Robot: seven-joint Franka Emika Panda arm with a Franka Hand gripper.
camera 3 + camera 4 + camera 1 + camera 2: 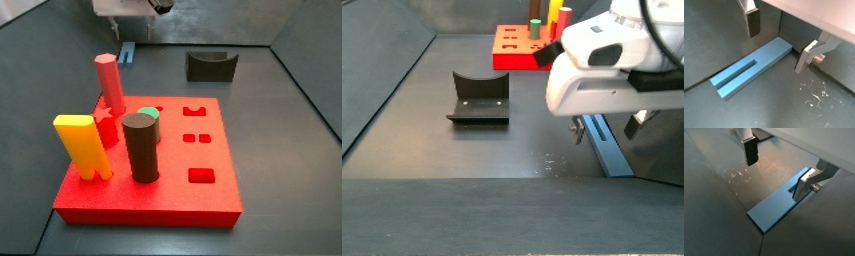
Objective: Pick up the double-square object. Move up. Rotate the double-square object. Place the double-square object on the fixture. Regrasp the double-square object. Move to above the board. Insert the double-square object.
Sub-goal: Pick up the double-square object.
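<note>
Spread pincer [777, 47] straddles the double-square object [751, 68], lying flat on the floor.

Yellow two-legged peg [83, 147]: upright, nearest camera in side view, two short legs at base. Dark brown cylinder [139, 148]: upright, just beside yellow peg, about same height. Red peg [110, 85]: tall, slim, faceted top, upright behind yellow peg. Small green piece [150, 114]: low, partly hidden behind cylinder top; shape unclear. Worktop [294, 150]: dark grey, matte, grey walls around it. Pale scratch marks [815, 95] on worktop, near the gripper [777, 52], which hangs low over the far end.
</note>
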